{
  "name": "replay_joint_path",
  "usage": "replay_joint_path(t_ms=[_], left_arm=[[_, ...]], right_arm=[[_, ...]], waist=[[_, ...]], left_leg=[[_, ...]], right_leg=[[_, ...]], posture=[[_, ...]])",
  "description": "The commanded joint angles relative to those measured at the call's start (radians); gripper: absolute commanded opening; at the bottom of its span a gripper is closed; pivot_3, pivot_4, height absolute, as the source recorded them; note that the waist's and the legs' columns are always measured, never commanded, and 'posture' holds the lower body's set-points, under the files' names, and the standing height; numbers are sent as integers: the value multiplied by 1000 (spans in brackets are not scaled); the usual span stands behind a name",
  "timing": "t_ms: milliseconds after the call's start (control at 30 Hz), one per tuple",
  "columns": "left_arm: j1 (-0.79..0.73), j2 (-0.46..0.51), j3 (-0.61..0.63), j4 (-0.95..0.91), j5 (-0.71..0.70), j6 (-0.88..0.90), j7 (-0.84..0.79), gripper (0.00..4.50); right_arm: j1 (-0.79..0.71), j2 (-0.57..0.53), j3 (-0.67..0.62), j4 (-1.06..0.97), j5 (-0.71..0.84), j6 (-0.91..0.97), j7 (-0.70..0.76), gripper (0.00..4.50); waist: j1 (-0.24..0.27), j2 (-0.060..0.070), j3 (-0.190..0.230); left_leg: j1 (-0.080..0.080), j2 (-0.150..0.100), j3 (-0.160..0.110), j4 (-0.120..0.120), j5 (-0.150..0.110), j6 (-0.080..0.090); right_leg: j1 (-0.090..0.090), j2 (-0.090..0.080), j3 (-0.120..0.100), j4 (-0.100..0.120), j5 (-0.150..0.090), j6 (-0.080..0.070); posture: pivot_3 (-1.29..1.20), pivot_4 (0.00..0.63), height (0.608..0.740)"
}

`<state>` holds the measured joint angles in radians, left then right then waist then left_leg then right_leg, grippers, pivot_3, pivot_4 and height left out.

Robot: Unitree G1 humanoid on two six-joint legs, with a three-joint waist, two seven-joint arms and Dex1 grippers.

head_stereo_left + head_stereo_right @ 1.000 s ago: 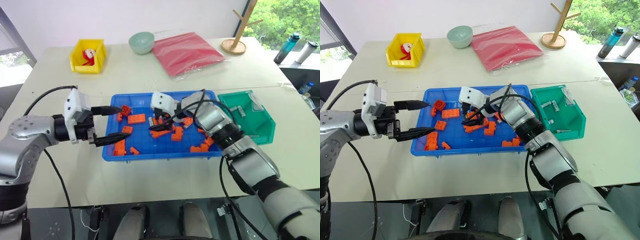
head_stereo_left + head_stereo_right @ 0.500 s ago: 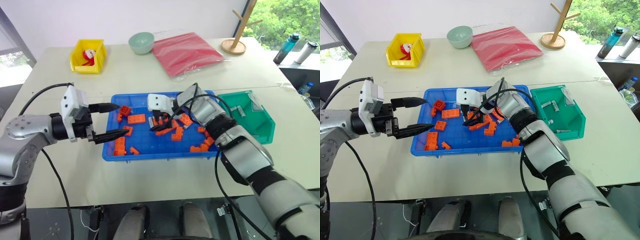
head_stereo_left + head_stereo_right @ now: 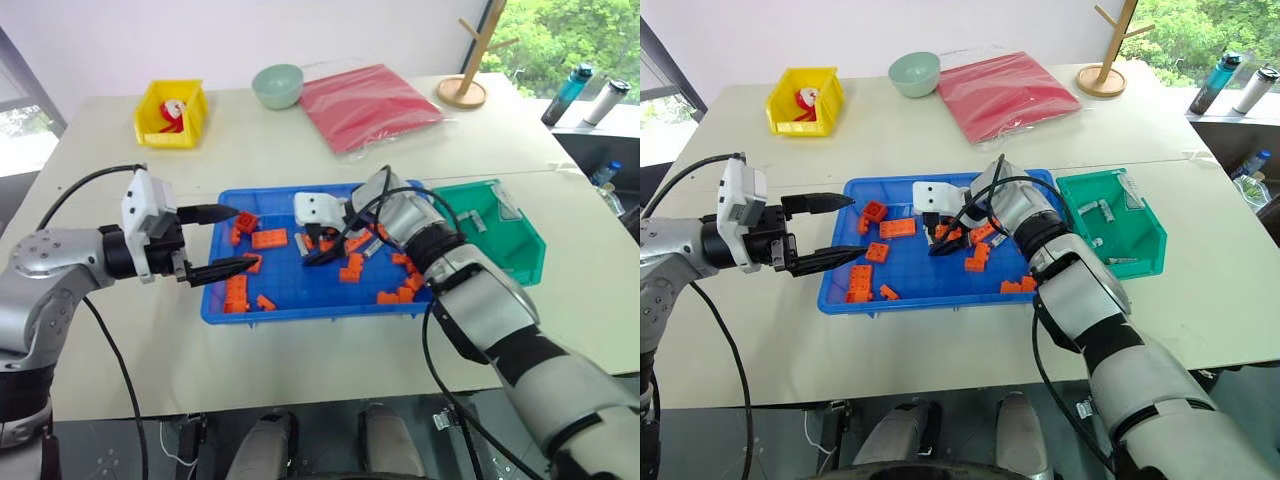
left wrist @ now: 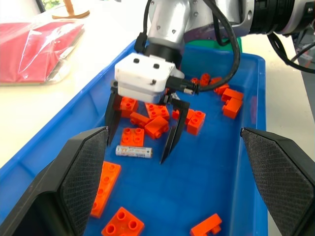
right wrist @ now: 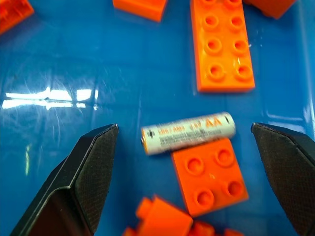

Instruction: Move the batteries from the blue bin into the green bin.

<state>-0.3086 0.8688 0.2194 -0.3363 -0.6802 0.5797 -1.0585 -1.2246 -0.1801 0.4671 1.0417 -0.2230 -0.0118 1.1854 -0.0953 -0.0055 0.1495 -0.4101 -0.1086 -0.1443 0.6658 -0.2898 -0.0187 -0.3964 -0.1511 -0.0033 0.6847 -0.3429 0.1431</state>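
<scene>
Item: my right gripper (image 4: 139, 141), jaws spread wide, straddling one battery (image 5: 188, 132) on the blue bin (image 3: 300, 295) floor; orange brick (image 5: 210, 176) touching at its five o'clock. My left gripper (image 3: 228, 241), jaws apart, empty.

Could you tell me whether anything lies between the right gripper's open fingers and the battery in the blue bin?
Nothing does: the battery lies bare between the right gripper fingers, though an orange brick touches its side.

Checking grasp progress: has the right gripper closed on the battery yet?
No, the right gripper stands open over the battery, which lies loose on the blue bin floor.
</scene>
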Motion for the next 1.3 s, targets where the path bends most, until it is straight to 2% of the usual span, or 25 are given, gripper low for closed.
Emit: replay_joint_path(t_ms=[33, 133, 167, 233, 400, 700, 967, 1100, 1200, 1300], left_arm=[[-10, 10, 22, -22, -2, -17, 6, 4500], [-10, 11, 24, -20, -2, -18, 7, 4500], [-11, 11, 25, -19, -2, -17, 7, 4500], [-12, 12, 26, -16, -2, -18, 6, 4500], [-20, 12, 21, -8, 1, -21, 4, 4500], [-40, 7, 6, 18, 10, -30, -9, 4500], [19, 66, 55, 124, 72, -89, -59, 4500], [42, 85, 83, 149, 71, -100, -70, 4500], [44, 90, 86, 143, 65, -98, -71, 4500], [43, 89, 85, 139, 65, -98, -71, 4500]], right_arm=[[-13, 8, -12, 48, -21, 2, -18, 4444], [-15, 6, -23, 66, -25, -7, -16, 4444], [-15, 5, -26, 70, -26, -10, -12, 4213], [-14, 3, -32, 73, -24, -13, -4, 3560], [-11, 11, -63, 59, 1, 11, 15, 1112], [50, -26, -106, -132, 43, 110, 66, 1112], [106, 8, -113, -327, 45, 255, -40, 1112], [118, 38, -116, -355, 44, 324, -118, 1112], [130, 58, -116, -375, 49, 370, -161, 1923], [144, 76, -113, -412, 52, 416, -198, 3429]], waist=[[-3, 0, 0], [-4, 0, 0], [-4, 0, 0], [-4, 0, 0], [-4, 0, 0], [-5, 0, 0], [-11, 0, 0], [-10, 0, 0], [-4, 0, 0], [-4, 0, 0]], left_leg=[[0, 0, 0, 0, 0, 0], [0, 0, 0, 0, 0, 0], [0, 0, 0, 0, 0, 0], [0, 0, 0, 0, 0, 0], [0, 0, 0, 0, 0, 0], [0, 0, 0, 0, 0, 0], [0, 0, 1, 0, 0, 0], [0, 0, 1, 0, 0, 0], [0, 0, 0, 0, 0, 0], [0, 0, 0, 0, 0, 0]], right_leg=[[0, 0, 0, 0, 0, 0], [0, 0, 0, 0, 0, 0], [0, 0, 0, 0, 0, 0], [0, 0, 0, 0, 0, 0], [0, 0, 0, 0, 0, 0], [-1, 0, 0, 0, 0, 0], [-2, 0, 0, 0, 0, 0], [-3, 0, 0, 1, 0, 0], [-2, -1, 0, 1, 0, 0], [-2, -1, 0, 2, 0, 0]], posture=[[0, 150, 717], [0, 150, 717], [0, 150, 717], [0, 150, 717], [0, 150, 717], [0, 150, 717], [0, 150, 717], [0, 150, 717], [0, 150, 717], [0, 150, 717]])
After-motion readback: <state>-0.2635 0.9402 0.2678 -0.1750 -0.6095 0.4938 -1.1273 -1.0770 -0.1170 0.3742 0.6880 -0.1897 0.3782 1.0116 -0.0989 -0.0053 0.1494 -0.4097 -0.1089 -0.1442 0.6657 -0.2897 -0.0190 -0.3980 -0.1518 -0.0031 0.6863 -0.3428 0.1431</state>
